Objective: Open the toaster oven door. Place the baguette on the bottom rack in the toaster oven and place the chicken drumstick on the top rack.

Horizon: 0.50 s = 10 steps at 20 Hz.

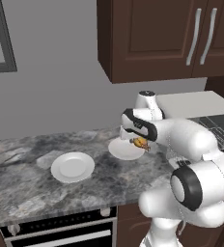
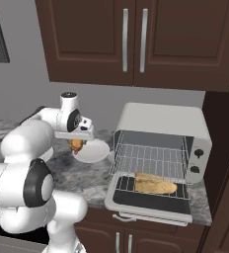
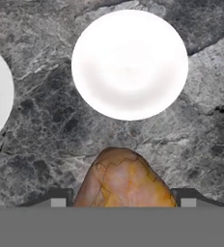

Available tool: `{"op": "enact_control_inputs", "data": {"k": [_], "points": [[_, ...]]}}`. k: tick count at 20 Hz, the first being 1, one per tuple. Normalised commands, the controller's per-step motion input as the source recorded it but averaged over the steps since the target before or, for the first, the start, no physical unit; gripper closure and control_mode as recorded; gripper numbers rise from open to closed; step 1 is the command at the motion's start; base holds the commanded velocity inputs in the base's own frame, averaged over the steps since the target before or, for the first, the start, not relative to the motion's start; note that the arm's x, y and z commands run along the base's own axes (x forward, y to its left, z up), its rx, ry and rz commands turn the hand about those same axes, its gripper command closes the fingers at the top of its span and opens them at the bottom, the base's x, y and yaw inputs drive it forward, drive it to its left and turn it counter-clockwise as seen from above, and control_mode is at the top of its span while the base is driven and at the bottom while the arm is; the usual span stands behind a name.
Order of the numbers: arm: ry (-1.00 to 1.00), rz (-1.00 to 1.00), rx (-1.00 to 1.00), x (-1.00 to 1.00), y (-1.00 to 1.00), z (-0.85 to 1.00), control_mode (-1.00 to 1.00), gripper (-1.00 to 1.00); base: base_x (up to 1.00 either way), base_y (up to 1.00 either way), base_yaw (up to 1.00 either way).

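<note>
Orange-brown chicken drumstick [image 3: 125,179] sits clamped in the pincer [image 3: 123,201], lifted above the marble tabletop beside a white plate [image 3: 130,65]. Toaster oven [image 2: 162,143] stands open at the tabletop's right end, baguette [image 2: 155,183] on its bottom rack [image 2: 127,186]. No readable writing.

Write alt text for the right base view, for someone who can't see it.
The gripper holds the drumstick above the marble counter beside a white plate. To the right, the toaster oven stands with its door open and the baguette on its pulled-out bottom rack, the top rack bare. Dark cabinets hang above.
</note>
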Motion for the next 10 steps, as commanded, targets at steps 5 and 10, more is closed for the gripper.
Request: {"op": "enact_control_inputs", "data": {"k": [5, 10], "points": [[0.01, 0.08, 0.01, -0.58, -0.07, 0.37, -1.0, 1.0, 0.0, 0.0, 0.0], [0.07, 0.01, 0.0, -0.59, -0.21, 0.28, -1.0, 1.0, 0.0, 0.0, 0.0]]}}
